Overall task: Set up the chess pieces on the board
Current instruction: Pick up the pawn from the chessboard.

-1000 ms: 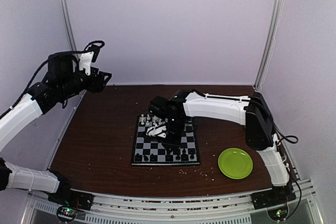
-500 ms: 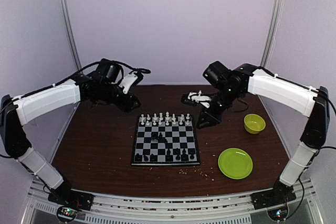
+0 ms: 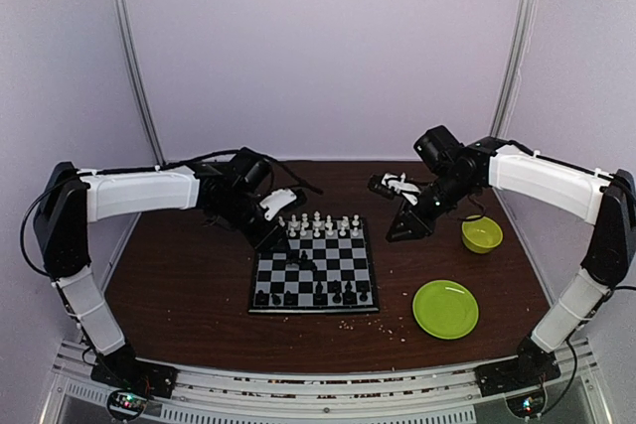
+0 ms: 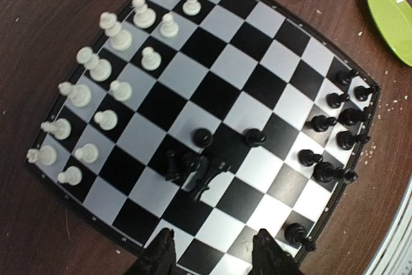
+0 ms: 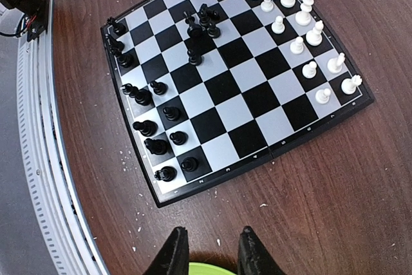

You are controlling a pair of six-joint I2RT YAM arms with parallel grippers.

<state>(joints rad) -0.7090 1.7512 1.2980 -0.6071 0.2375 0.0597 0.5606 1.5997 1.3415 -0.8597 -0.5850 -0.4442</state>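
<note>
My left fingers (image 4: pixel 161 259) are spread, with a clear gap between the tips and nothing in it. They stand above the near edge of the board (image 4: pixel 212 88), not touching it. Directly ahead of the tips, a few squares in, a small cluster of black pieces (image 4: pixel 199 172) lies bunched together, some tipped over; two more black pawns stand upright just beyond it. Further ahead and to the left, the white pieces (image 4: pixel 168 25) stand in two rows along one edge. To the right, the remaining black pieces (image 4: pixel 335 133) stand unevenly along the opposite edge. Past the board's far right corner, part of the green plate (image 4: pixel 393 11) rests on the table (image 4: pixel 38 43). My right fingers (image 5: pixel 175 254) are also parted, by a narrower gap, and grip nothing. The plate's rim shows low between the tips. The board lies ahead of them, apart from them, over bare table scattered with pale crumbs (image 5: pixel 264 205). From this side, the black rows are ahead to the left, the white rows are at the far right, and the toppled cluster lies towards the far edge. In the overhead view, a green bowl (image 3: pixel 481 233) stands on the table just beside my right arm, well apart from the board.
</note>
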